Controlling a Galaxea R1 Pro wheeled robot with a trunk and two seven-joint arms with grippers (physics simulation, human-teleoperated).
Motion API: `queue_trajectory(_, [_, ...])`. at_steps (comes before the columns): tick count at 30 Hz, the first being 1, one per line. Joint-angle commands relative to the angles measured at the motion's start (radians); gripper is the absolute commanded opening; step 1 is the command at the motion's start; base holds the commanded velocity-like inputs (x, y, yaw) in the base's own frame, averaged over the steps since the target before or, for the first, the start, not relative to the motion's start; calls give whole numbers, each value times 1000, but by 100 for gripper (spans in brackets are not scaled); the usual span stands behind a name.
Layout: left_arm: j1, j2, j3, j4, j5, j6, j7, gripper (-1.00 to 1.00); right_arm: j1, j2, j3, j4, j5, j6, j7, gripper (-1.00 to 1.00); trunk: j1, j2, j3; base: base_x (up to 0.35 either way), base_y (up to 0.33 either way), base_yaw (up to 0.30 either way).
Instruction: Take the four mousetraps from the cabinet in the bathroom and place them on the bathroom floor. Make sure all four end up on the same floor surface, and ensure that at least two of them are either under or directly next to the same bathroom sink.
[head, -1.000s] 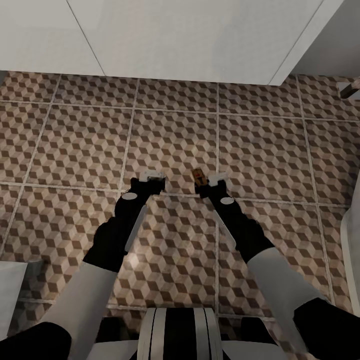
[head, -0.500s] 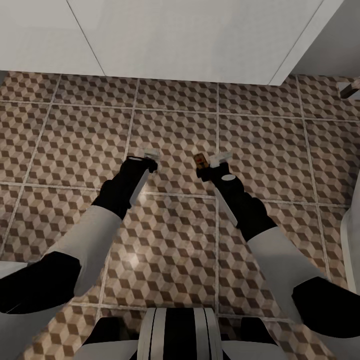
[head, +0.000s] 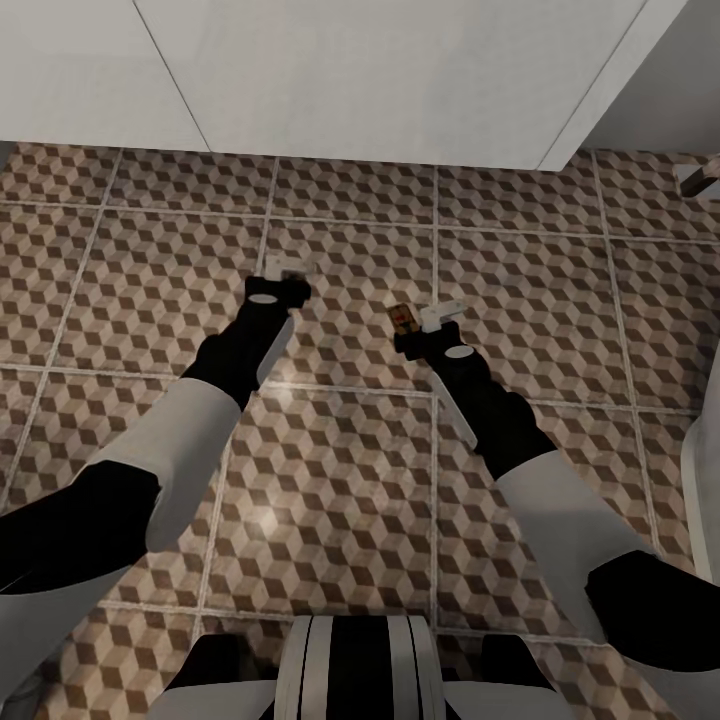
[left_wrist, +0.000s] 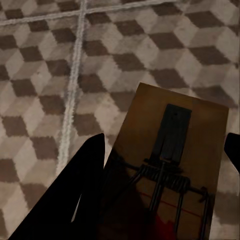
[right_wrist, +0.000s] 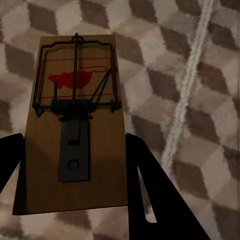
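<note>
A white curved tub edge (head: 704, 480) sits at the far right. A small brown-and-grey fitting (head: 700, 178) pokes in near the right wall.

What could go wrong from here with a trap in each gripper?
1. Both the left gripper and right gripper hold a mousetrap above the bathroom floor; released from there, they may bounce or flip.
2. The white vanity is farther ahead; traps dropped here may not count as next to the sink.
</note>
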Motion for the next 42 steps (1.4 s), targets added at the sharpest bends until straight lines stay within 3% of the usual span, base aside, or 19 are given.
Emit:
queue_trajectory(1, [-1, 2, -6, 9, 2, -20, 5, -100, -1, -2, 3, -1, -9, 3, -12, -100, 0, 0, -1, 0, 0, 0])
queue_trajectory(2, [-2, 2, -6, 16, 3, -36, 4, -100, -1, -2, 3, -1, -9, 2, -12, -100, 0, 0, -1, 0, 0, 0])
queue_trajectory(8, [1, 1, -11, 140, 4, -286, -9, -100, 0, -6, 5, -1, -11, -41, -1, -100, 0, 0, -1, 0, 0, 0])
queue_trajectory(10, [2, 0, -12, 178, 4, -318, -22, -100, 0, -8, 6, -1, -11, -62, 14, -100, 0, 0, -1, 0, 0, 0])
queue_trajectory(16, [17, -1, -13, 237, 4, -349, -53, -100, 0, -10, 6, -1, -10, -86, 59, -100, 0, 0, -1, 0, 0, 0])
queue_trajectory(24, [90, -1, -13, 245, 3, -384, -59, -100, 0, -10, 6, -1, -8, -91, 63, -100, 0, 0, -1, 0, 0, 0])
queue_trajectory(42, [97, 1, -12, 239, 3, -388, -58, -100, 5, -11, 6, 15, -8, -99, 59, -100, 0, 0, -1, 44, 26, 0])
